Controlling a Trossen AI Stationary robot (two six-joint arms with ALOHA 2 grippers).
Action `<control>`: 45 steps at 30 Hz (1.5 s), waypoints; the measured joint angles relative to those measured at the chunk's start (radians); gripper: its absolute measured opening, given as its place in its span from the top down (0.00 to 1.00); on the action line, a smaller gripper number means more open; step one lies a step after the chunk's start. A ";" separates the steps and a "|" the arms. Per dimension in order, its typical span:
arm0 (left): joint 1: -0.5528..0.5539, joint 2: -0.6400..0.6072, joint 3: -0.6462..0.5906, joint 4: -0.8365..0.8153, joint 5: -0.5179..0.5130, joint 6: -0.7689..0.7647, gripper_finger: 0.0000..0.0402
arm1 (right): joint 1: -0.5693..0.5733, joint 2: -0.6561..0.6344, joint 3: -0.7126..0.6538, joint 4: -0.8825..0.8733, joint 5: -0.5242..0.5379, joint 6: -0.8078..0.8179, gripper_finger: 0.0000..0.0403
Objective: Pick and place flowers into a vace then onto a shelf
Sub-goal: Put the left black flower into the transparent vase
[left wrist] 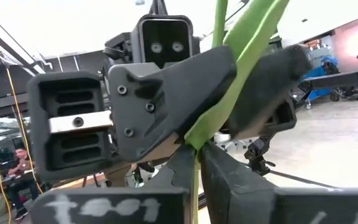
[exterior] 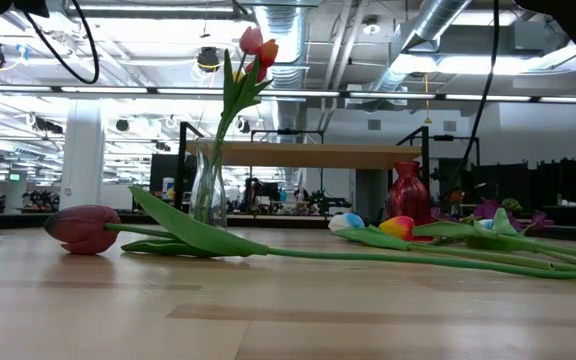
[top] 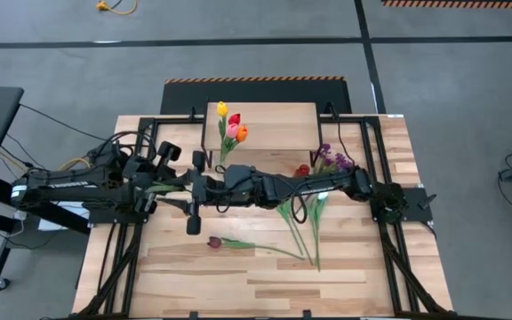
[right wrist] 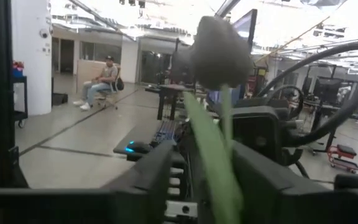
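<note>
A tulip with a dark head and a green stem is held up in the air between my two grippers, left of the table's middle. My left gripper is shut on the stem. My right gripper reaches in from the right, open, with one finger on either side of the stem. A glass vase holding red, pink, orange and yellow tulips stands by the shelf. More flowers lie on the table. My left gripper pinches the tulip's green stem between its two fingertips, coming from the table's left side and slanting a little upward. The stem rises from the fingers with the head on top, clear of the table. My right gripper: I cannot tell whether its fingers touch the stem.
A dark red tulip lies near the table's front, its stem pointing right. A red vase and purple sprigs sit right of centre. Black frame rails run along both table sides.
</note>
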 joint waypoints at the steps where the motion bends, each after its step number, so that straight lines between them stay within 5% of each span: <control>1: 0.000 0.000 0.000 0.000 0.000 -0.001 1.00 | 0.002 0.000 0.000 -0.003 0.000 -0.004 0.55; 7: 0.001 0.000 0.000 -0.008 0.004 -0.017 1.00 | 0.018 0.000 0.000 -0.051 0.006 -0.012 0.25; 13: 0.001 -0.030 0.000 -0.053 -0.012 -0.004 1.00 | 0.061 -0.014 0.000 -0.135 0.169 -0.094 0.11; 18: 0.002 -0.075 0.000 -0.077 -0.040 0.003 1.00 | 0.116 -0.055 -0.001 -0.254 0.372 -0.257 0.07; 25: 0.024 -0.109 0.002 -0.176 -0.111 0.046 1.00 | 0.178 -0.146 -0.001 -0.503 0.599 -0.192 0.07; 34: 0.088 -0.090 0.028 -0.354 -0.234 0.105 1.00 | 0.199 -0.264 0.000 -1.019 0.573 0.214 0.07; 45: 0.155 0.031 0.341 -0.762 -0.367 0.178 1.00 | 0.203 -0.248 -0.039 -1.138 0.573 0.337 0.08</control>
